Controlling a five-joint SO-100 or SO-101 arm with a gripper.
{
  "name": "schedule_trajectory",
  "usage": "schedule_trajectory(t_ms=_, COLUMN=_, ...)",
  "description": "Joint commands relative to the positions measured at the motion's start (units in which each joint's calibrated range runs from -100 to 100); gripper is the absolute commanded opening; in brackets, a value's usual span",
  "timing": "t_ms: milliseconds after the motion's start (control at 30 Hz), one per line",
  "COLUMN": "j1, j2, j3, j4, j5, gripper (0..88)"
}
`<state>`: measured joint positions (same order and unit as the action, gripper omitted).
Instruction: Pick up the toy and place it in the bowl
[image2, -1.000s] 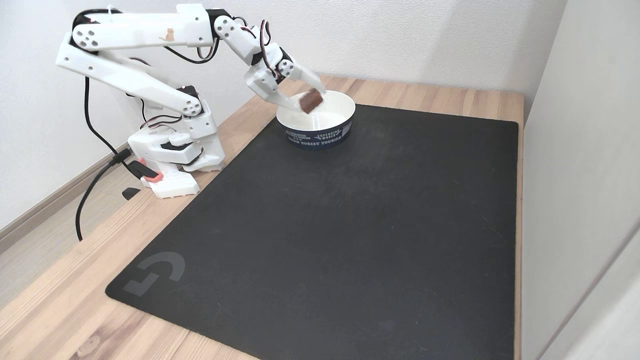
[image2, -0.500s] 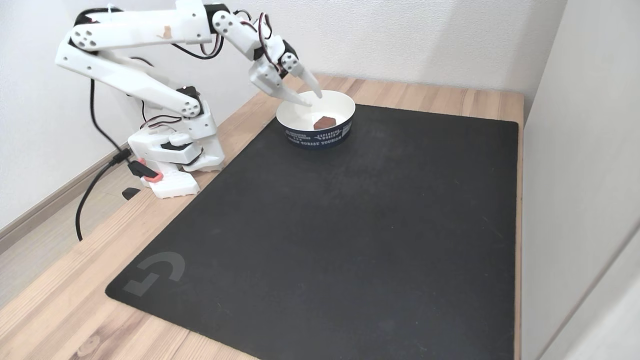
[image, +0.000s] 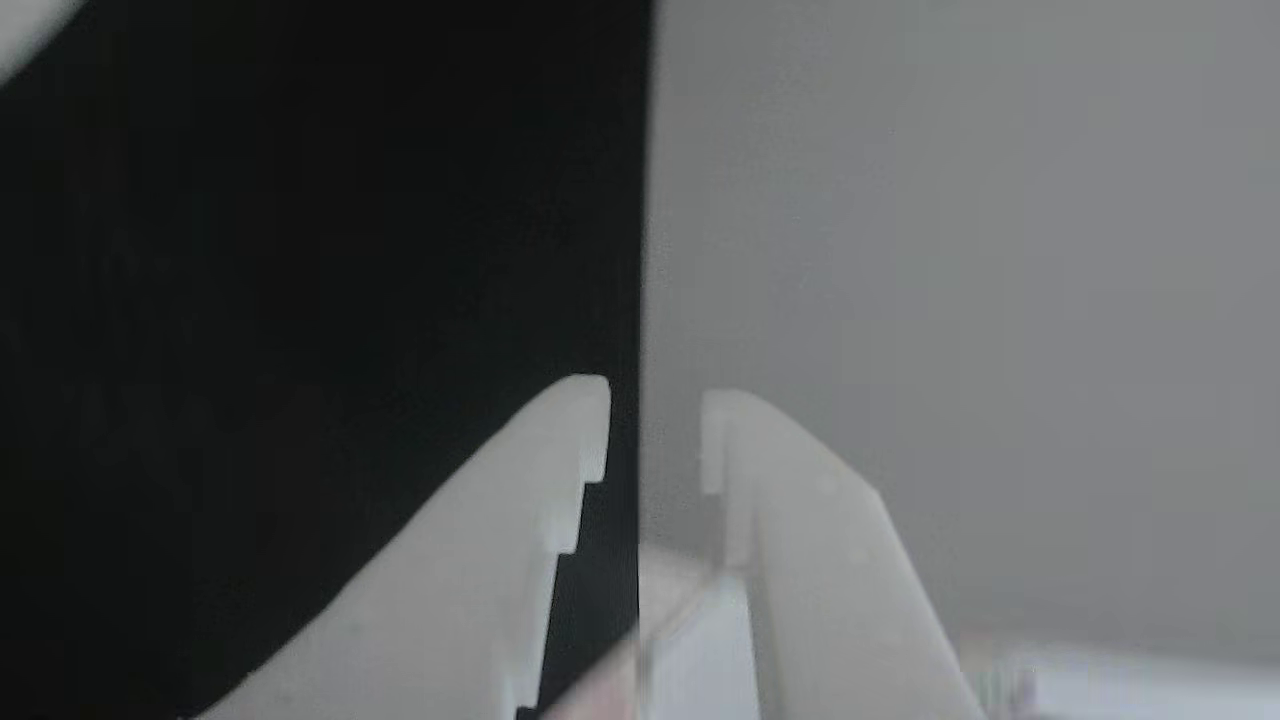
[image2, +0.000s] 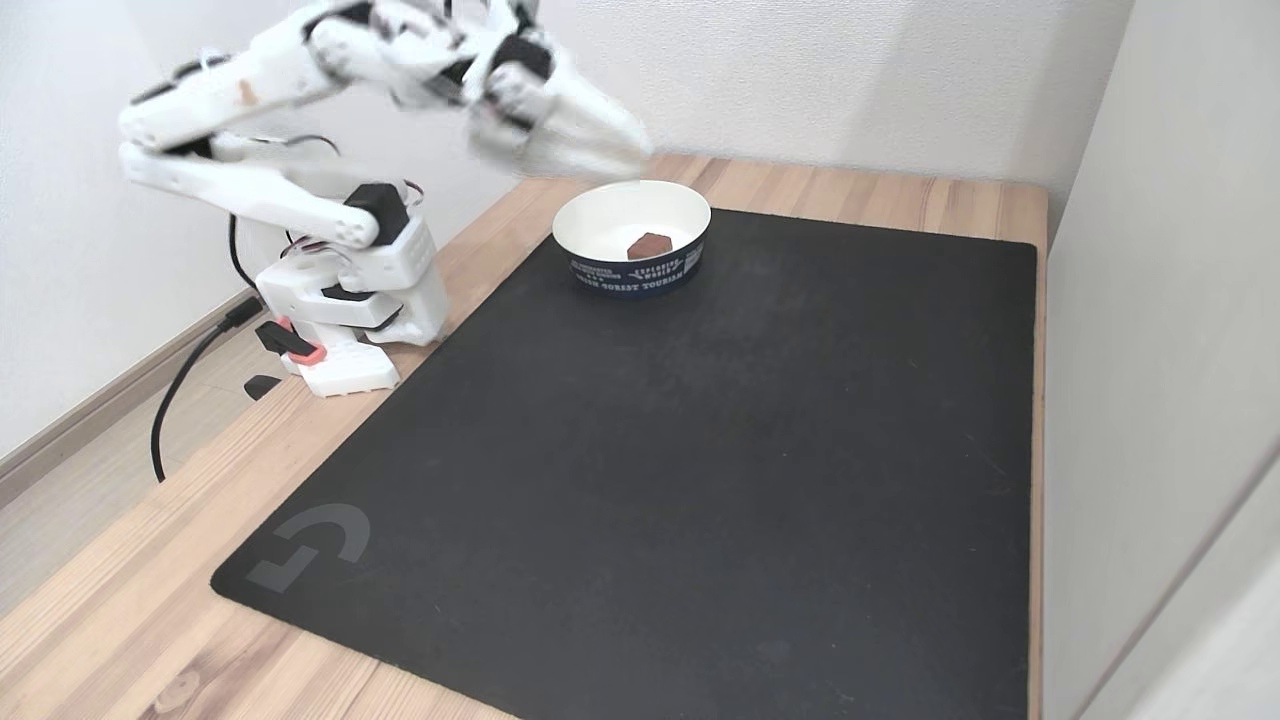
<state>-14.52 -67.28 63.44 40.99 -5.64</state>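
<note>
The gripper (image: 655, 420), its white stepped fingers parted and empty, hangs blurred above the paper bowl (image2: 600, 272). The brown toy block (image2: 649, 245) lies inside the bowl. Placement looks done; the arm only needs to retreat home.

Even soft daylight, arm (image2: 300, 60) motion-blurred, other view defocused
</note>
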Motion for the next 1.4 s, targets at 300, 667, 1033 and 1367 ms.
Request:
schedule_trajectory(t_ms=300, j1=14.7, j2=-27.5, j3=29.0, j4=-3.7, j5=0.4, gripper=2.2)
schedule_trajectory(t_ms=667, j1=16.0, j2=-32.1, j3=36.0, j4=5.5, j5=5.8, gripper=2.3)
schedule_trajectory(t_ms=1033, j1=15.8, j2=-32.1, j3=36.0, j4=11.8, j5=5.6, gripper=2.4)
schedule_trajectory(t_ms=1367, j1=15.7, j2=-32.1, j3=36.0, j4=11.9, j5=5.6, gripper=2.5)
